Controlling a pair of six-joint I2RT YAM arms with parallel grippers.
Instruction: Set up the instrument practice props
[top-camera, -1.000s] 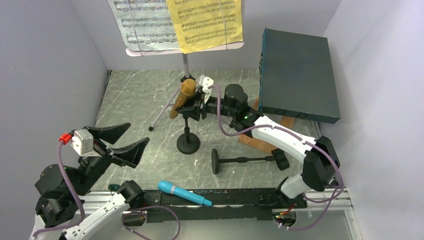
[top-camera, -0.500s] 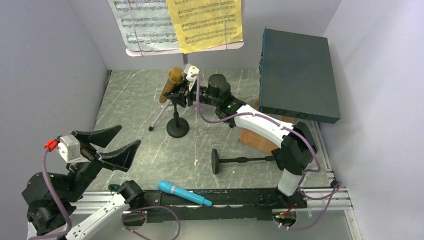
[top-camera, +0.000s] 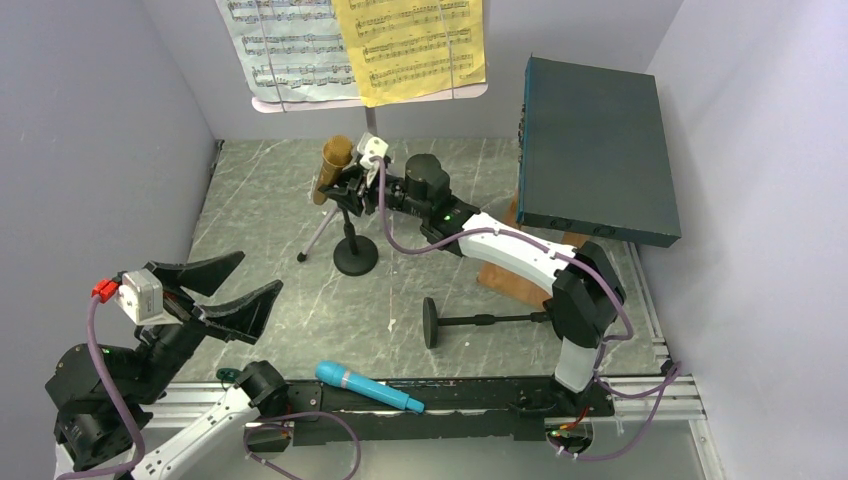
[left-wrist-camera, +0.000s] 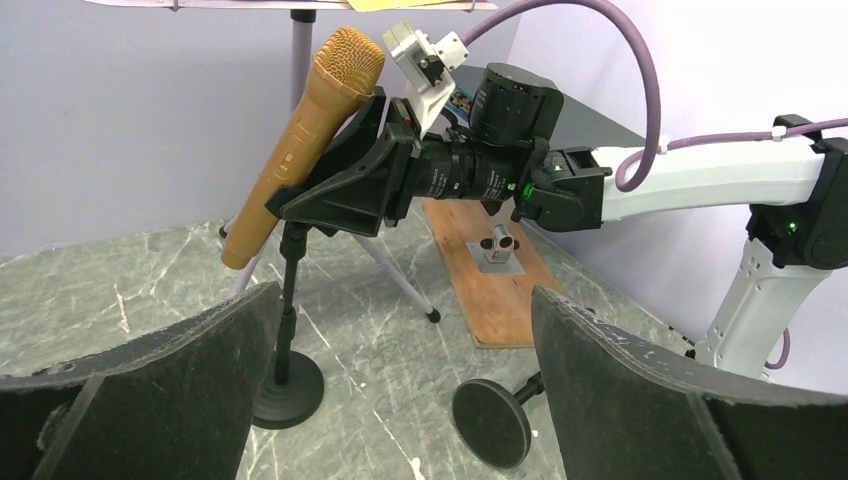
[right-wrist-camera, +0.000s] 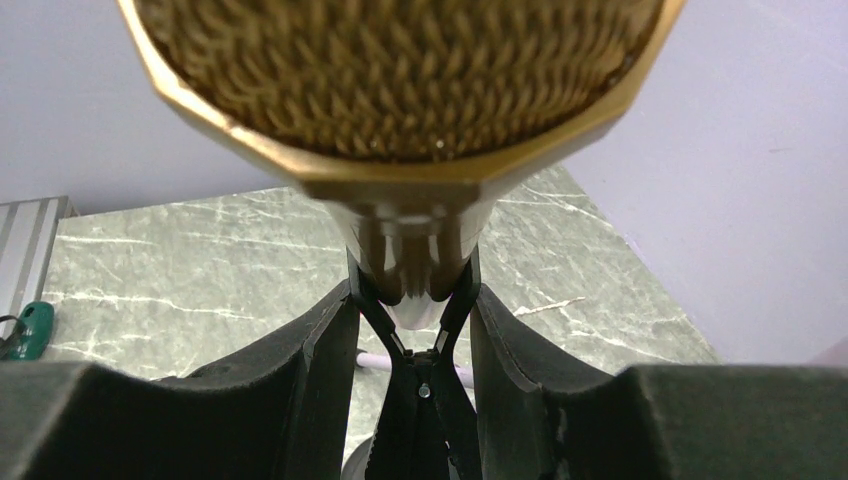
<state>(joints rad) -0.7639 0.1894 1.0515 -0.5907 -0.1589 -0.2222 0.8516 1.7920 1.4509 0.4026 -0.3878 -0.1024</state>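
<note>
A gold microphone (top-camera: 333, 165) (left-wrist-camera: 300, 140) (right-wrist-camera: 400, 80) sits tilted in the clip of an upright black mic holder (top-camera: 355, 258) (left-wrist-camera: 288, 390). My right gripper (top-camera: 352, 190) (right-wrist-camera: 413, 310) is shut on that clip, just in front of the music desk (top-camera: 300, 102) with its white page (top-camera: 285, 40) and yellow page (top-camera: 410, 40). The other mic holder (top-camera: 490, 320) (left-wrist-camera: 492, 422) lies on its side mid-table. By the near rail lies a blue microphone (top-camera: 368, 387). My left gripper (top-camera: 262, 275) (left-wrist-camera: 405, 310) hovers open at the near left, holding nothing.
A large dark teal box (top-camera: 595, 145) leans at the back right, over a flat brown board (top-camera: 510, 280) (left-wrist-camera: 495, 285). A silver tripod leg (top-camera: 325, 225) reaches out beside the upright holder's base. Grey walls close in left, back and right.
My right gripper has carried the upright holder and gold microphone back and to the left, toward the music stand. My left arm has drawn back slightly to the left.
</note>
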